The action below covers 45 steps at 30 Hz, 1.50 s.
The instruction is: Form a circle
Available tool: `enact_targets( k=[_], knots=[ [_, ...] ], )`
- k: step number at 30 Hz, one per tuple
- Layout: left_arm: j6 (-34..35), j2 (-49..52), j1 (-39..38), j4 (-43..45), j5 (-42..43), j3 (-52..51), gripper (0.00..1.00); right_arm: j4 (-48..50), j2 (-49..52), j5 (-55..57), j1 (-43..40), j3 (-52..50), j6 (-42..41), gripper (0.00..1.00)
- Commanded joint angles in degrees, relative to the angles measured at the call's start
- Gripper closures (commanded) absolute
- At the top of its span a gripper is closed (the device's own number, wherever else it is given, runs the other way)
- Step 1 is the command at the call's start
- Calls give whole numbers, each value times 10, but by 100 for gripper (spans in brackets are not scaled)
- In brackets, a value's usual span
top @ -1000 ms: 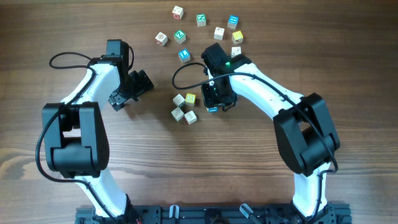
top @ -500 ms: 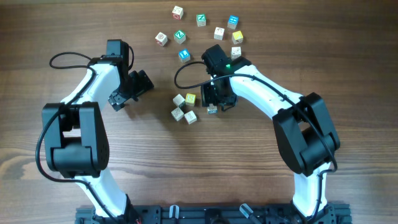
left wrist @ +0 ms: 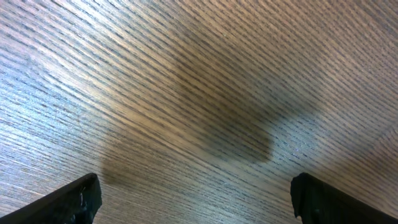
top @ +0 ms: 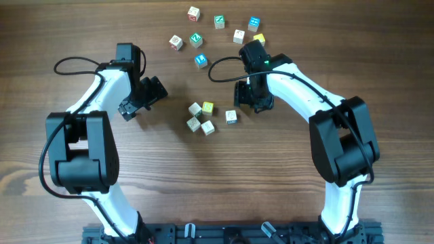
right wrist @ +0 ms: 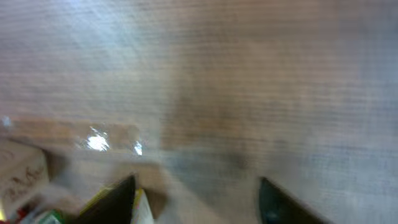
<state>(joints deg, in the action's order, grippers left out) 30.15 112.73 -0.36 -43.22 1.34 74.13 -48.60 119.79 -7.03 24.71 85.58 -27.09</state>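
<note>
The circle is a loose ring of small cubes in the overhead view: a white cube (top: pixel 195 108), a yellow cube (top: pixel 207 107), two more white ones (top: pixel 193 123) (top: pixel 207 127), and a white cube with a blue letter (top: pixel 231 116) lying a little apart on the right. My right gripper (top: pixel 249 102) hovers just up and right of that last cube, jaws apart, holding nothing. Its wrist view is blurred; bare wood shows in the right gripper (right wrist: pixel 199 202). My left gripper (top: pixel 139 98) stands open to the left of the ring, with only wood in the left gripper (left wrist: pixel 199 202).
Several loose letter cubes lie scattered at the back: teal-faced (top: pixel 196 39), blue-faced (top: pixel 201 59) (top: pixel 254 24), green-faced (top: pixel 219 22), and white ones (top: pixel 175 42) (top: pixel 239 35). A pale cube (right wrist: pixel 22 174) shows at the right wrist view's left edge.
My right gripper opened, left the blue-lettered white cube on the table to the right of the cluster, and moved up and to the right. The left arm stayed still.
</note>
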Motion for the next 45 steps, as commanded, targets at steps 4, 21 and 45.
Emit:
enact_targets(
  k=[4,21,45],
  knots=[
    [3,7,2,1,-6,-3,0,-18,-1,5,3,-13,-16,66],
    [3,7,2,1,-6,-3,0,4,-1,5,6,-25,-14,64],
    [3,7,2,1,-6,-3,0,14,-1,-76,6,-25,-16,64]
  ],
)
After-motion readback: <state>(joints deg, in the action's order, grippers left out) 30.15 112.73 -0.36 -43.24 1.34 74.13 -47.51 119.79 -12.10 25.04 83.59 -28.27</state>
